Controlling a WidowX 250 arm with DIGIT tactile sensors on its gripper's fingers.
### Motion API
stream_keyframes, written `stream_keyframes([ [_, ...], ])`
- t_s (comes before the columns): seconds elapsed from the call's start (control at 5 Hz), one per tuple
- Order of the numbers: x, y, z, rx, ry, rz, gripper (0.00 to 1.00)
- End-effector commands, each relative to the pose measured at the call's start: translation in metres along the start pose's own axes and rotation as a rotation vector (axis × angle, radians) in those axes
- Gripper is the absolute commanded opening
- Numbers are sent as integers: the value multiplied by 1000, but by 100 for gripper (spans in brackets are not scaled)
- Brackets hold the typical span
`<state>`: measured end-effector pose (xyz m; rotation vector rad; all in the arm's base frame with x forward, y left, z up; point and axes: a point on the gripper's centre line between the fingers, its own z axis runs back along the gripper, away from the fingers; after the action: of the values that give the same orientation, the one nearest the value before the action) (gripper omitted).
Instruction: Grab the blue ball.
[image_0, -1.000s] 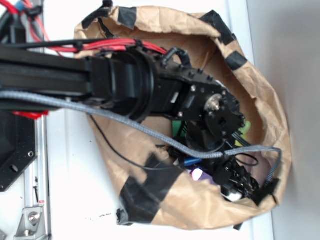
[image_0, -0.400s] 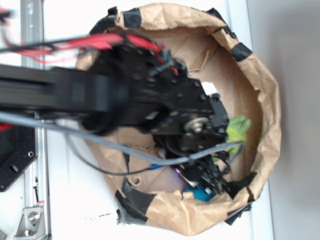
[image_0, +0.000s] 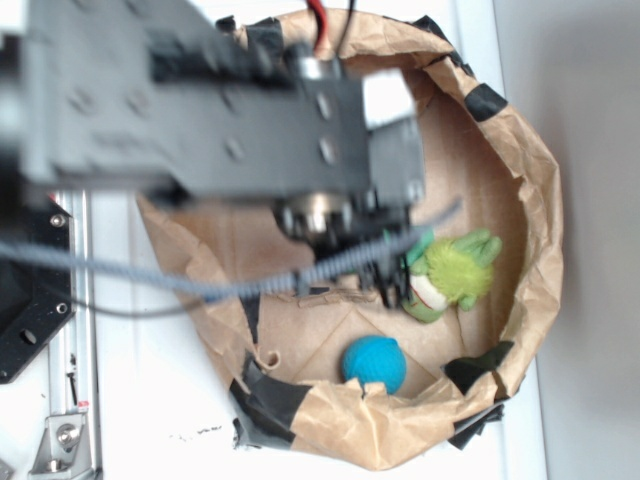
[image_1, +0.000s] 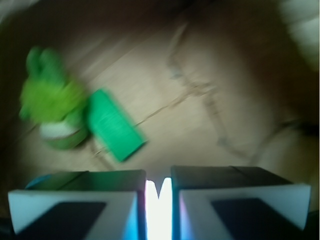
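The blue ball (image_0: 375, 363) lies free on the brown paper floor of the bag, near its lower rim. My gripper (image_0: 393, 287) hangs under the blurred arm, above and slightly right of the ball and apart from it, close to the green plush toy (image_0: 455, 275). In the wrist view my gripper (image_1: 159, 182) shows its jaws drawn almost together, with only a bright narrow slit and nothing between them. A sliver of blue shows by the left finger (image_1: 75, 200). The plush toy (image_1: 52, 102) and a flat green block (image_1: 116, 131) lie ahead on the left.
The crumpled brown paper bag (image_0: 530, 200) with black tape patches rings the whole work area, its walls rising on all sides. A grey braided cable (image_0: 150, 275) trails from the arm across the bag's left side. White table and a metal rail (image_0: 70, 420) lie outside.
The arm has lifted out of the bag's lower corner and moved up-frame. The ball, earlier half hidden under the gripper, now lies uncovered and unheld.
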<state>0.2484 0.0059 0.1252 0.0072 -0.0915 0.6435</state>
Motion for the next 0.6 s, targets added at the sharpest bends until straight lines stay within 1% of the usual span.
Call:
stream_keyframes([
  [0.0, -5, -12, 25, -38, 21, 248, 100],
  [0.2, -14, -42, -7, -91, 129, 234, 100],
  [0.4, -27, -71, -39, -121, 184, 214, 100],
])
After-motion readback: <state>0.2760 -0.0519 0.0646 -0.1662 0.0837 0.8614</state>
